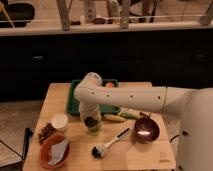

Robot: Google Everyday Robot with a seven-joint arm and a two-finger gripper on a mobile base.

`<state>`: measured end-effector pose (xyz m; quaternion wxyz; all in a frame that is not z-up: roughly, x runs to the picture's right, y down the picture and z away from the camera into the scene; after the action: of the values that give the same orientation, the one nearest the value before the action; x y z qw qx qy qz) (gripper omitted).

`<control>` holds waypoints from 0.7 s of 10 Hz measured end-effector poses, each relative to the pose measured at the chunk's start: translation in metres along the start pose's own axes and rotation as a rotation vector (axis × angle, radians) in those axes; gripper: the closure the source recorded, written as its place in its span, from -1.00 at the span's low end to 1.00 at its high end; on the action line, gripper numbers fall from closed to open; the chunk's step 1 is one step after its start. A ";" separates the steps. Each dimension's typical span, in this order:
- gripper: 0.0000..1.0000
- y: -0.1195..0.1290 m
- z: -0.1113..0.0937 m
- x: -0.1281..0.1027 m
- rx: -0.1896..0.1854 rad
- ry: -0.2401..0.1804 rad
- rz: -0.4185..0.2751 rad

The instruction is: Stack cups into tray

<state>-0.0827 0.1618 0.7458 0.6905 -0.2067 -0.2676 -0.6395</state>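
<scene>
The pincer (91,121) is down at the yellowish-green cup (92,130) on the bench (150,154), just near of the green tray (73,102). I cannot tell whether it is apart or clamped on the cup.

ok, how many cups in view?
2. One white cup on the table, front-left of the tray; one yellowish-green cup just in front of the tray, at the end effector. The arm could hide more in the tray.

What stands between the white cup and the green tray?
Nothing visible does. The white cup stands close to the tray's near corner, only table between them. The gripper is down at the greenish cup beside it.
</scene>
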 end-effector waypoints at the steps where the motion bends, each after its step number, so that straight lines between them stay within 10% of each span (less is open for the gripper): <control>1: -0.54 0.001 0.000 0.000 0.000 0.004 0.004; 7: -0.60 0.010 0.002 -0.006 0.003 0.007 0.032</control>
<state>-0.0730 0.1687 0.7444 0.7019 -0.2077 -0.2629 -0.6285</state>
